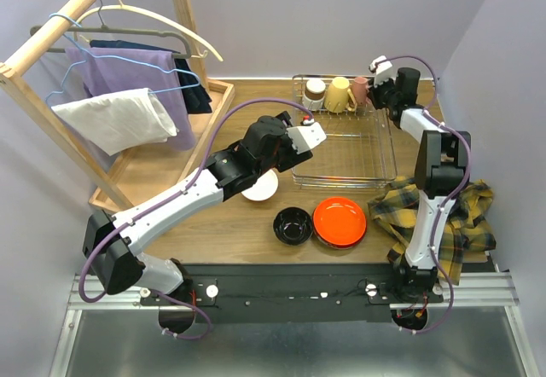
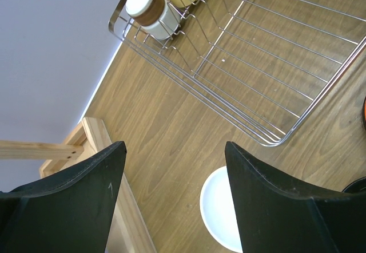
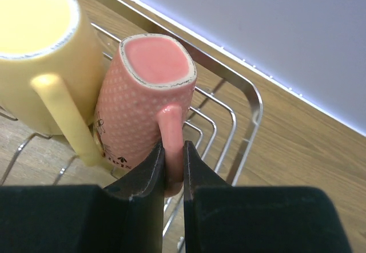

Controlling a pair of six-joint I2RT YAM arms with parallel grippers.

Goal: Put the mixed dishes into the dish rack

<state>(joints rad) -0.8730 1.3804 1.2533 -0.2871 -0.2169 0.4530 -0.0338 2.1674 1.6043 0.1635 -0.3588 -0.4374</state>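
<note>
My right gripper is clamped on the pink mug's handle, upper right in the top view. I'd seat it before releasing. Left gripper hangs wide open, empty.

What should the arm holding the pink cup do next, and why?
Probably open the right end effector and let go: the pink mug already seems to sit bottom-up inside the dish rack, beside the yellow mug, handle pinched.

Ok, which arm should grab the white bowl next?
Left. The left gripper hangs open over the white bowl, while the right gripper is shut on the pink mug's handle at the dish rack's far corner.
</note>
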